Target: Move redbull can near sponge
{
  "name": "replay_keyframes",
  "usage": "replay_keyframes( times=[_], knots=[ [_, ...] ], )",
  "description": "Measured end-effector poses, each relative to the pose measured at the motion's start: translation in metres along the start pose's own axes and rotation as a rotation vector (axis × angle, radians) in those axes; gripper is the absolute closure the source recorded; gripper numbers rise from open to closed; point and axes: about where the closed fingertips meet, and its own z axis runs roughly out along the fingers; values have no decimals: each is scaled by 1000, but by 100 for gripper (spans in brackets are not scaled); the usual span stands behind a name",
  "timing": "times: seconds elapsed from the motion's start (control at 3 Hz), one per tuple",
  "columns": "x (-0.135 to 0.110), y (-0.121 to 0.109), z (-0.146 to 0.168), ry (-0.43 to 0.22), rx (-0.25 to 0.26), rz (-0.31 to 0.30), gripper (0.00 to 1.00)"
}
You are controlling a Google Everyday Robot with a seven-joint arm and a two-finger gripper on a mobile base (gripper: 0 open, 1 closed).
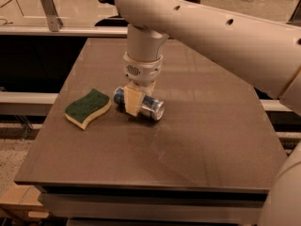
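Redbull can (149,107) lies on its side for you, left of the middle of the dark table (202,149), with its silver end turned toward the front right. (Spotter 1)

Your gripper (136,98) points straight down onto it from above and is clenched across the can's middle. You can see 1 pale finger (133,102) pressed flat on the near side; the other is hidden behind the can. (Spotter 2)

Look left of it. The sponge (87,108) lies flat, green scrub side up, with yellow foam showing along its near edge. The can's back-left end is just beside the sponge's right edge. A thin strip of table shows between the 2, so they are apart. (Spotter 1)

I can't tell you whether the redbull can rests on the table or hangs just off it. You get a shadow under it and no more. (Spotter 2)

The can runs on a slant, from back left by the sponge to front right. The sponge slants the other way, from front left to back right. (Spotter 1)

Your white arm (211,27) reaches in from the upper right and bends down over the table into the wrist above the gripper. (Spotter 2)
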Motion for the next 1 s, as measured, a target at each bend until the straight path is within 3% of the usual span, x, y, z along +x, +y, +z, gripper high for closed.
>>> replay_keyframes(
  times=[0.33, 0.67, 1.0],
  knots=[
    [-2, 0, 2, 2, -1, -2, 100],
    [-3, 0, 2, -3, 2, -3, 84],
    [-5, 0, 2, -9, 4, -4, 59]
  ],
)
